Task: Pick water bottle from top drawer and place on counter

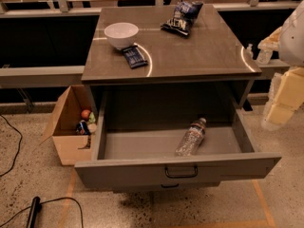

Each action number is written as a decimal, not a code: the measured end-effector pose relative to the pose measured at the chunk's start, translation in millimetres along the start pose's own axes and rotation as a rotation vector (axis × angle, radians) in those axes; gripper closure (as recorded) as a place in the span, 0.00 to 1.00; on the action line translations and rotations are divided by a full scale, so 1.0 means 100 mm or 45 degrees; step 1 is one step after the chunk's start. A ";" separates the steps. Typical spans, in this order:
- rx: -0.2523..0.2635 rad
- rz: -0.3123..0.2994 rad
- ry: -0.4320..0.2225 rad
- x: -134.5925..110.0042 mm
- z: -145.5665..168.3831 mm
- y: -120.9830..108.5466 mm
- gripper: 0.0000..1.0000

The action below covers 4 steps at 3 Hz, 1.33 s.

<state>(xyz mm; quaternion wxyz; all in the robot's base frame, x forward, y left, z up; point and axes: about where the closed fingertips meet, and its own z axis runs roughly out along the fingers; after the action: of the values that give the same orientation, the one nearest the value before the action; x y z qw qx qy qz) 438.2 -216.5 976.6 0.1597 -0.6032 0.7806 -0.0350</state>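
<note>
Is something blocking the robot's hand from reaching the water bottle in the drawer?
No: the gripper hangs higher than the side wall of the top drawer, at the picture's right edge. From above, nothing covers the water bottle, which lies alone in the open drawer.

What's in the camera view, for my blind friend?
A small clear plastic water bottle lies in the open grey metal top drawer. The glossy grey-brown counter above holds a white bowl, dark snack bar and blue chip bag. The pale gripper hangs at the right edge.
</note>
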 end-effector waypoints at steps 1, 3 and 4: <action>0.000 0.000 0.000 0.00 0.00 0.00 0.00; -0.076 -0.257 0.000 0.13 0.47 -0.48 0.00; -0.117 -0.439 -0.053 0.17 0.61 -0.65 0.00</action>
<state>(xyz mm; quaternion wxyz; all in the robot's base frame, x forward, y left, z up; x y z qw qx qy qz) 512.7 -241.5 931.4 0.1399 -0.7355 0.6628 -0.0137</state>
